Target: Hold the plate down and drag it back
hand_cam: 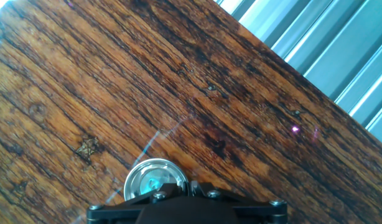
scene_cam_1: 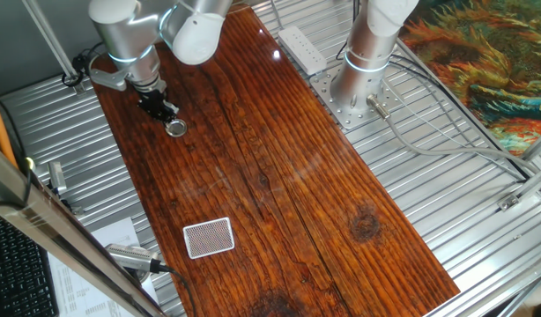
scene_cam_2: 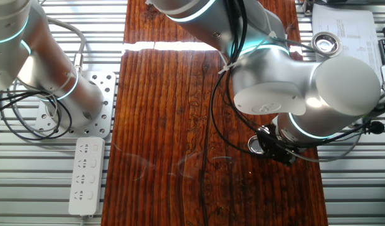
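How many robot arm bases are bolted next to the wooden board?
1. A silver arm base stands on a bolted metal plate beside the wooden board, near the power strip. Other bases may lie outside the frames.

The plate (scene_cam_1: 176,129) lies on the tabletop (scene_cam_1: 279,194) in the upper left of one fixed view, directly under the tool (scene_cam_1: 169,117). The card (scene_cam_1: 208,238) lies on the tabletop in the lower left, well apart from the plate. The power strip (scene_cam_1: 303,48) lies beyond the tabletop's upper edge, beside the arm base (scene_cam_1: 354,97).
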Controlling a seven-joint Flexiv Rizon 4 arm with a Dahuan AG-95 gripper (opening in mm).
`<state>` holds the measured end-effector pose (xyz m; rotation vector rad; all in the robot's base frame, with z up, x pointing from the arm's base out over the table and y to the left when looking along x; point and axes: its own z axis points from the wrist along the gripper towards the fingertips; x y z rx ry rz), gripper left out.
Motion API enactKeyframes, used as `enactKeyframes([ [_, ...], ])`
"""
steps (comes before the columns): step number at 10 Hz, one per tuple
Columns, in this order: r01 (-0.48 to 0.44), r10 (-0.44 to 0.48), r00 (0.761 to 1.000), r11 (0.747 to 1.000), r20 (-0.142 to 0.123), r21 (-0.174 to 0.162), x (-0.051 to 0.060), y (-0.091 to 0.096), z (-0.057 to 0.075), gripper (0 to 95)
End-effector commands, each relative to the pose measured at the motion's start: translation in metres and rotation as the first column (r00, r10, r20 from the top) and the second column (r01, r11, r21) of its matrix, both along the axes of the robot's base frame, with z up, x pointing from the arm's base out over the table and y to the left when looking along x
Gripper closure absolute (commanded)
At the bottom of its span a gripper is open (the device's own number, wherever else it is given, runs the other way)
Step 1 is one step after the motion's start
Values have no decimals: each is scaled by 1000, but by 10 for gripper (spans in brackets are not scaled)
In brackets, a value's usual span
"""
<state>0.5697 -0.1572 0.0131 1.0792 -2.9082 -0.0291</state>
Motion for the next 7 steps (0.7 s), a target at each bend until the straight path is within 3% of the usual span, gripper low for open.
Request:
enactKeyframes([
  [1,-4,4,1000,1000,1,2,-1,-3,0,950],
  [7,-15,15,1000,1000,0,-5,-3,-9,3,950],
])
